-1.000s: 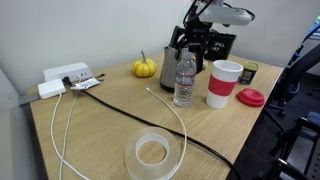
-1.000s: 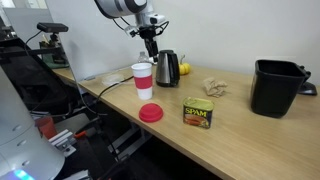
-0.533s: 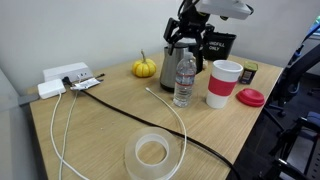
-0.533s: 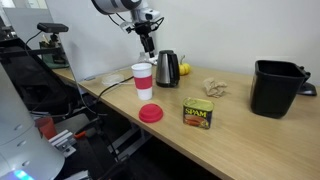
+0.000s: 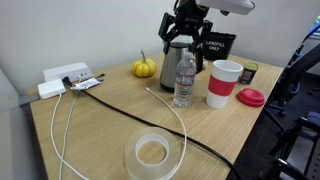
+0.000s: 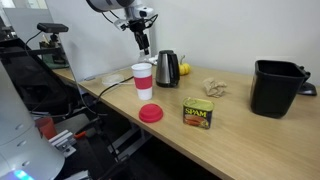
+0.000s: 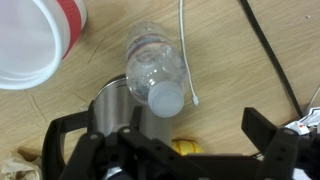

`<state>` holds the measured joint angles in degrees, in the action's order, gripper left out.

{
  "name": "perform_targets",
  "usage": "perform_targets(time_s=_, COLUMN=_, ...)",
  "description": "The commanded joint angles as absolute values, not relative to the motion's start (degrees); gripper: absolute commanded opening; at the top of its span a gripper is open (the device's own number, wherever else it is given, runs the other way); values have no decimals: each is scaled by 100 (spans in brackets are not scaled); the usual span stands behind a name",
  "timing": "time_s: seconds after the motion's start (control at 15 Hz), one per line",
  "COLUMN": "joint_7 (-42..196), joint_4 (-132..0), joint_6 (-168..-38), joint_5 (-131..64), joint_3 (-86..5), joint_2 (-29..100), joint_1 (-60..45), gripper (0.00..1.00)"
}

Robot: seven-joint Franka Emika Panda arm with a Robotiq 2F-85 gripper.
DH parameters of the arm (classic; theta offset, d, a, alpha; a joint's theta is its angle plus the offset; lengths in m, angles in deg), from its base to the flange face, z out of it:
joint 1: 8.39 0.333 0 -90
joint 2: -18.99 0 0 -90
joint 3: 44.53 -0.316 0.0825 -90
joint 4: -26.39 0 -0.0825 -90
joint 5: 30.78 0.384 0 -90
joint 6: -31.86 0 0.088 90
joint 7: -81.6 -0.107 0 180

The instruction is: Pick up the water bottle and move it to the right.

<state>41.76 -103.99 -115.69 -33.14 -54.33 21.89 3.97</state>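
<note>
The water bottle point(image 5: 185, 80) is clear and ribbed with a white cap. It stands upright on the wooden table between the steel kettle point(image 5: 172, 68) and the white cup with a red sleeve point(image 5: 224, 83). In the wrist view the water bottle point(image 7: 155, 68) shows from above, ahead of the jaws. My gripper point(image 5: 187, 30) hangs open and empty just above the kettle and bottle. It also shows in an exterior view point(image 6: 141, 38) and in the wrist view point(image 7: 165, 140). In that exterior view the cup point(image 6: 143, 80) hides the bottle.
A small pumpkin point(image 5: 145, 67), a power strip point(image 5: 65, 80), a tape roll point(image 5: 152, 152), a red lid point(image 5: 251, 97) and a black cable point(image 7: 270, 55) lie on the table. A Spam can point(image 6: 198, 112) and a black bin point(image 6: 275, 88) stand further along.
My gripper has risen and shifted sideways above the kettle and bottle. It stays open. The bottle, kettle and cup have not moved.
</note>
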Motion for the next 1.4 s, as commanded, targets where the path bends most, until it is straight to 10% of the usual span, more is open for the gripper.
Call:
perform_targets(time_s=0.0, joint_7=4193, joint_4=-10397, joint_6=-11561, joint_5=-3302, joint_3=-5439, joint_2=2185, joint_1=387, gripper=100)
perform_targets(time_s=1.33, joint_7=3738, joint_4=-10404, joint_6=-11077, joint_5=-3980, joint_3=-5384, joint_2=2057, joint_1=395, gripper=100)
